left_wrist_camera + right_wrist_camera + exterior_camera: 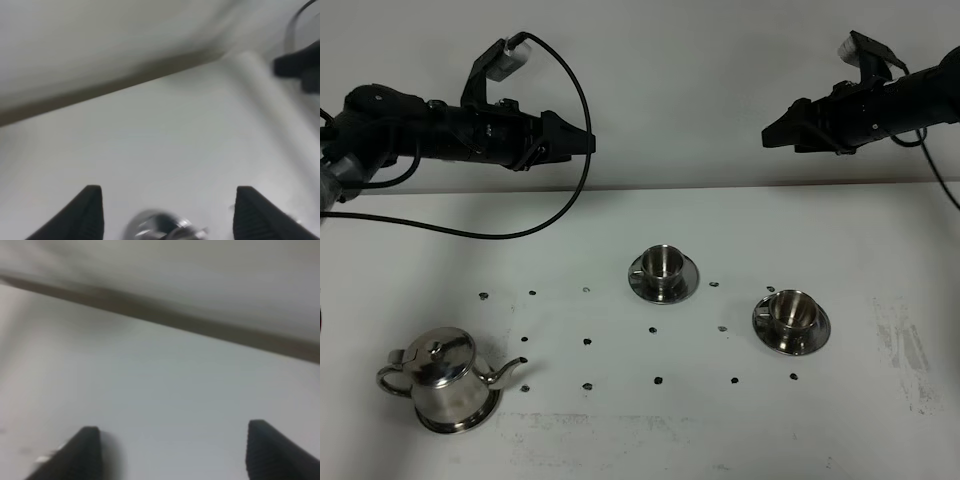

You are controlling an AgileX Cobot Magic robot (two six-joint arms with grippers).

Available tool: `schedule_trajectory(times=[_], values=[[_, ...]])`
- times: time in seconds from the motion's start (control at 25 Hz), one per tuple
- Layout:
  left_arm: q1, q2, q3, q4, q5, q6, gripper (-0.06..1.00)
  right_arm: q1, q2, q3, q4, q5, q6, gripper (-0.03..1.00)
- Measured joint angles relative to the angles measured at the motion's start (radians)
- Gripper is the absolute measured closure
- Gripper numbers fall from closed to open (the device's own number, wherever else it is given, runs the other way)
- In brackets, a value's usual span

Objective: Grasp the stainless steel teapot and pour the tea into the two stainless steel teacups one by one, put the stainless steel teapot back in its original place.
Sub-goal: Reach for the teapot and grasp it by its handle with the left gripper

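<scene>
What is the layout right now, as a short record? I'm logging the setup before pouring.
teapot: upright, front left, spout pointing right, nothing gripping it
centre teacup: upright, mid-scene
right teacup: upright, right of and nearer than the centre one
left gripper: open, raised, back left, empty
right gripper: open, raised, back right, empty
cup contents: cannot tell

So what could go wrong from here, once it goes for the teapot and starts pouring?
1. The teapot has its loop handle turned left, away from the open left gripper hanging high up; a shallow grip on shiny steel might slip.
2. The middle cup and right cup are small, so the thin spout could miss them or knock them.
</scene>
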Motion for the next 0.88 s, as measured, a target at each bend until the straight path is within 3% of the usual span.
schedule_trajectory(times=[0.2, 0.32, 0.56, 0.72, 0.88], values=[[-0.033, -0.067, 0.000, 0.272, -0.011, -0.061, 0.37, 0.047, -0.038, 0.011, -0.290, 0.006, 0.094, 0.37], [-0.042, -0.113, 0.004, 0.402, 0.001, -0.111, 0.37, 0.068, -0.110, 0.064, -0.342, 0.005, 0.119, 0.37], [-0.042, -0.279, 0.158, 0.444, -0.045, -0.127, 0.43, 0.079, -0.312, 0.229, -0.410, 0.005, 0.156, 0.41], [-0.042, -0.436, 0.360, 0.434, -0.138, -0.083, 0.46, 0.077, -0.412, 0.322, -0.427, 0.005, 0.162, 0.43], [-0.042, -0.615, 0.584, 0.398, -0.284, -0.021, 0.46, 0.077, -0.521, 0.465, -0.375, -0.001, 0.154, 0.43]])
